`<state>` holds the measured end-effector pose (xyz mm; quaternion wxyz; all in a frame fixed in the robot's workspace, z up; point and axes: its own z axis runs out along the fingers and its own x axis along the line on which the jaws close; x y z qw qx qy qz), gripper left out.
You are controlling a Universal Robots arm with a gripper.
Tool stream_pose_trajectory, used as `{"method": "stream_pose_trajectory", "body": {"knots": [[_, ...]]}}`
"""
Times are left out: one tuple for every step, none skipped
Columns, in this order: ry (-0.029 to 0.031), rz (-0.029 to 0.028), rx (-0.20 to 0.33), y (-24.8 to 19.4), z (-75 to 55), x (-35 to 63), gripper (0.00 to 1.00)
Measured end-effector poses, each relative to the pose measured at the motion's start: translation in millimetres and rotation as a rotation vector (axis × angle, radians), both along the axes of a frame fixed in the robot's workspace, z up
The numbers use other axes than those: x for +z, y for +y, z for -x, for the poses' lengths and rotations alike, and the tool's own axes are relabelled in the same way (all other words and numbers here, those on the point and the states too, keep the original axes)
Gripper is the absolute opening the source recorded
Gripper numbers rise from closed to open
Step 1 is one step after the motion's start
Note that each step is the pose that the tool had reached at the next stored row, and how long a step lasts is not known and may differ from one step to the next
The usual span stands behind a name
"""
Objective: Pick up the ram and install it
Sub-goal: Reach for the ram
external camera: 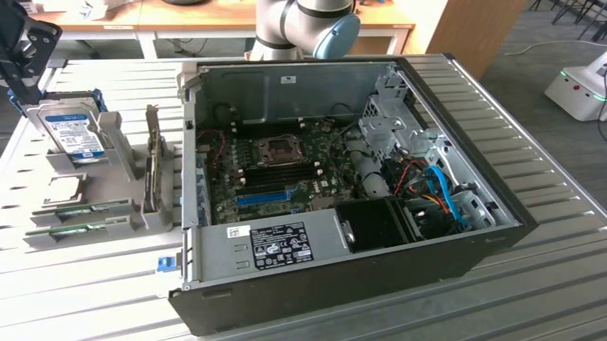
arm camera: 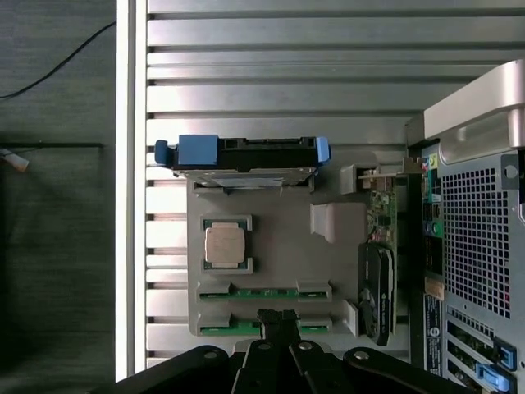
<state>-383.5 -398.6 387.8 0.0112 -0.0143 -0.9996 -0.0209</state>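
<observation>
end effector point(arm camera: 277, 316): fingers together, holding nothing, high over the grey holder point(arm camera: 279, 246) | ram point(arm camera: 221, 330): lying in holder's end slot, not yet picked | step: reaching | I think next needs fingers apart, lined along stick

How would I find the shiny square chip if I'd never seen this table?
Look beside the open computer case for the grey holder. The chip lies flat between the blue-labelled hard drive and two green sticks, the only square silvery piece there.
</observation>
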Motion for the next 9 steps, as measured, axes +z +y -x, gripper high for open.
{"method": "stream_pose_trajectory", "body": {"knots": [[0.0, 0.0, 0.0, 0.0, 0.0, 0.0, 0.1], [0.0, 0.0, 0.0, 0.0, 0.0, 0.0, 0.1], [0.0, 0.0, 0.0, 0.0, 0.0, 0.0, 0.1], [0.0, 0.0, 0.0, -0.2, -0.1, 0.0, 0.1], [-0.0001, -0.0001, 0.0, -0.7, -0.1, -0.1, 0.1], [-0.0001, -0.0001, 0.0, -1.5, 0.0, -0.1, 0.1], [0.0, 0.0, 0.0, -2.6, 0.0, 0.0, 0.1], [0.0, 0.0, 0.0, -3.8, 0.0, 0.0, 0.1], [0.0, 0.0, 0.0, -5.1, 0.0, 0.0, 0.1]]}}
